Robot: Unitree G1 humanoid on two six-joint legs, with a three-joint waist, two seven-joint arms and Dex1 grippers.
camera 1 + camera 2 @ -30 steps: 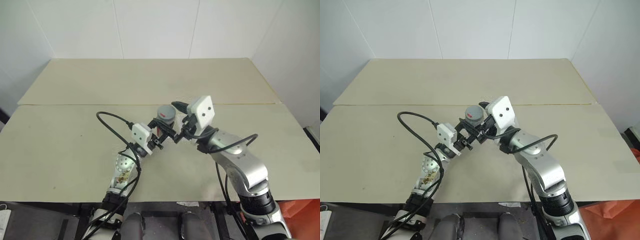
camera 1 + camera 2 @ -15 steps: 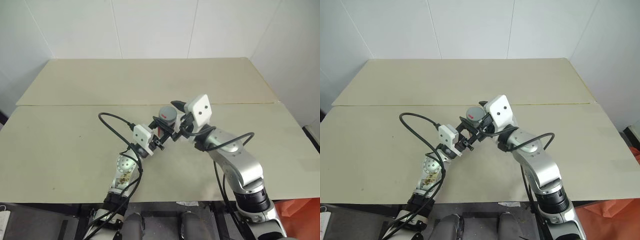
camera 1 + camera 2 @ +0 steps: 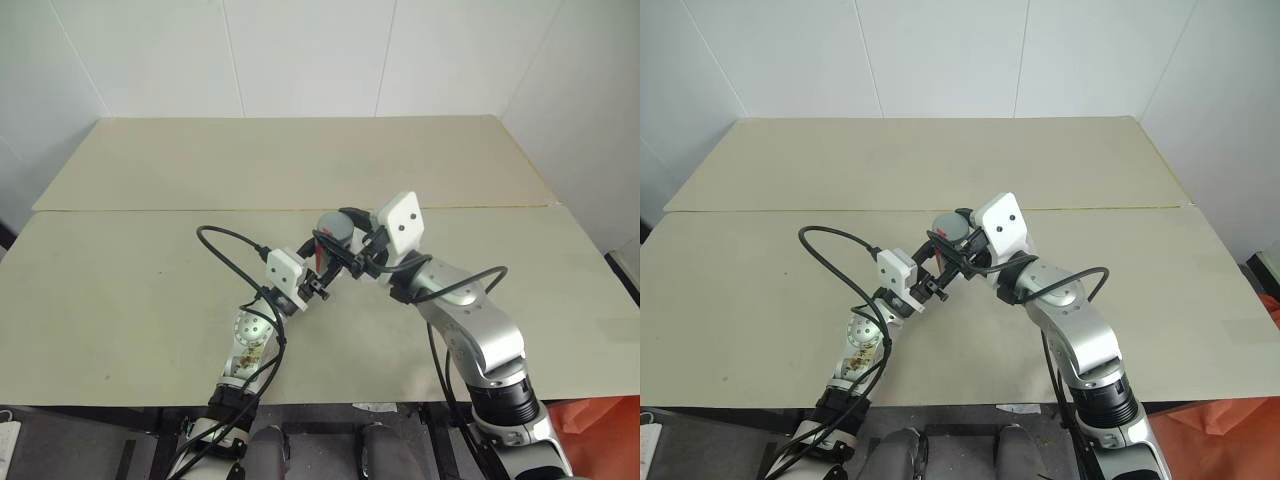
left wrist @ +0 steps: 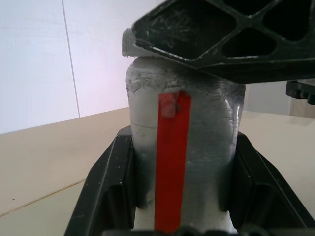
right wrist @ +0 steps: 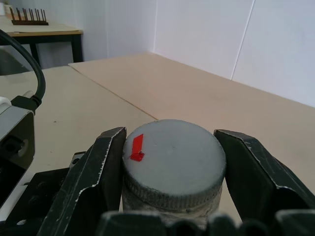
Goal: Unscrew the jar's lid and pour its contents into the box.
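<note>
Jar [image 4: 184,147] held upright above desk [image 3: 150,290] by left tool [image 4: 179,196]; right tool [image 5: 172,162] clamped round lid [image 5: 172,155].

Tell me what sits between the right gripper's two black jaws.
The round grey ribbed lid with a red mark, clamped in the right gripper, seen in the right wrist view.

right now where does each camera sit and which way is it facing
Left and right eye views: on the head, looking forward and down over both arms at the beige table.
Left wrist view: along the left gripper, shut on the small clear jar with a red stripe.
Right wrist view: along the right gripper, shut on the round grey screw lid.
Shared: the left wrist view also catches a right finger across the lid.
</note>
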